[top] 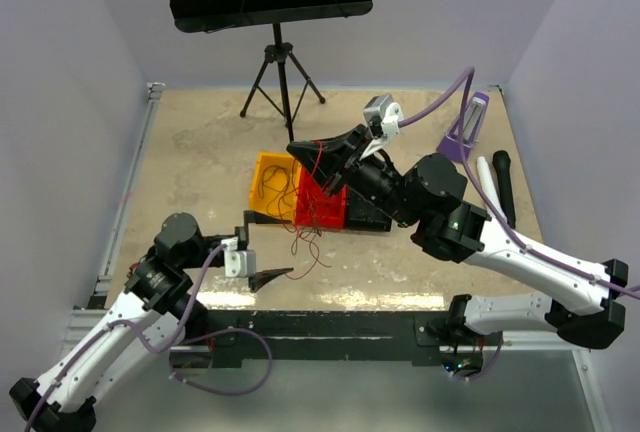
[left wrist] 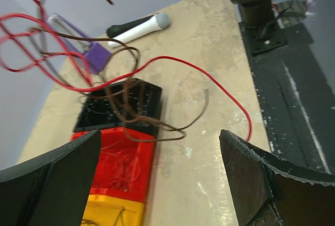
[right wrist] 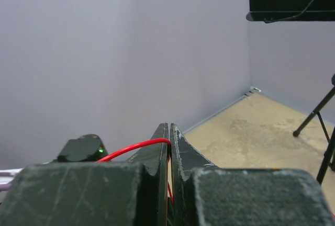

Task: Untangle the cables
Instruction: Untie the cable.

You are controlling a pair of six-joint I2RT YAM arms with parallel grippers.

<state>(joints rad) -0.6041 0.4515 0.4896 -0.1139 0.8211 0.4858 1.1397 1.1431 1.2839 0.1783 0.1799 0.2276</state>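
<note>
Step in hand: by the look of it, one wire end is lifted high so the clump hangs loose, and the free hand gets ready to take a second strand.
Doing it well: the left hand (left wrist: 159,134) should close on one single strand at the edge of the cables (top: 308,240), not on the knot. The long red loop (left wrist: 230,98) hanging out over the counter (top: 200,152) looks easiest. A slow pull toward 7 o'clock, with the upper grip kept firm, should open the loops. A wire could snag a bin rim and drag the bin.
Left hand: fingers spread fully and holding nothing. It sits well above the counter at 7 o'clock of the clump, facing it.
Yellow bin (top: 268,184): at 10 o'clock of the clump, with a few dark wires inside.
Cables: thin red and dark wires hang from the raised hand, dangle over the red bin (top: 322,207) and over the counter at 6 o'clock of it. From the left wrist, loops cross above the black bin (left wrist: 120,105).
Right hand (right wrist: 169,132): fingers pressed together, pinching a red wire. It is raised over the bins at 12 o'clock of the clump.
</note>
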